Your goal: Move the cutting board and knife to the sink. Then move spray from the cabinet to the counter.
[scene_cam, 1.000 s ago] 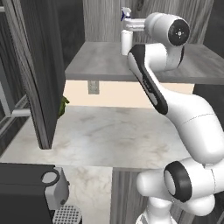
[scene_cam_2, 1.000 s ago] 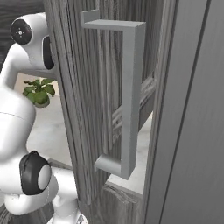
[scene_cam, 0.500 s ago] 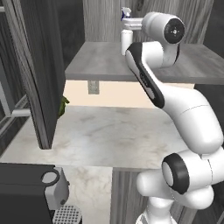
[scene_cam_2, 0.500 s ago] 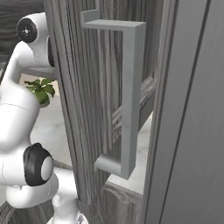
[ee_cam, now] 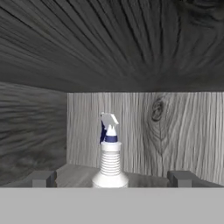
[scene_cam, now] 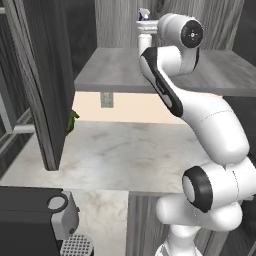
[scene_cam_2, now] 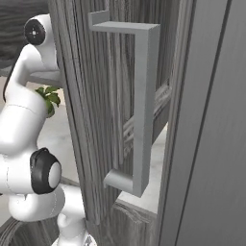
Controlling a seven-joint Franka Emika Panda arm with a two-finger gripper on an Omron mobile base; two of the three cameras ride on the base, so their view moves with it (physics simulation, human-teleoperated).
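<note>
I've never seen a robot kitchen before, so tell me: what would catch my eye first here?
Probably the big white arm, rising from the lower right of the left base view and reaching up into the dark cabinet. In the hand view a small white spray stands upright on the shelf, straight ahead between the open gripper tips. In the right base view, a tall grey door handle looms close.

In the left base view, the arm (scene_cam: 170, 70) hides part of the spray (scene_cam: 144, 15); the cabinet (scene_cam: 45, 85) door covers most of the plant (scene_cam: 72, 121).
</note>
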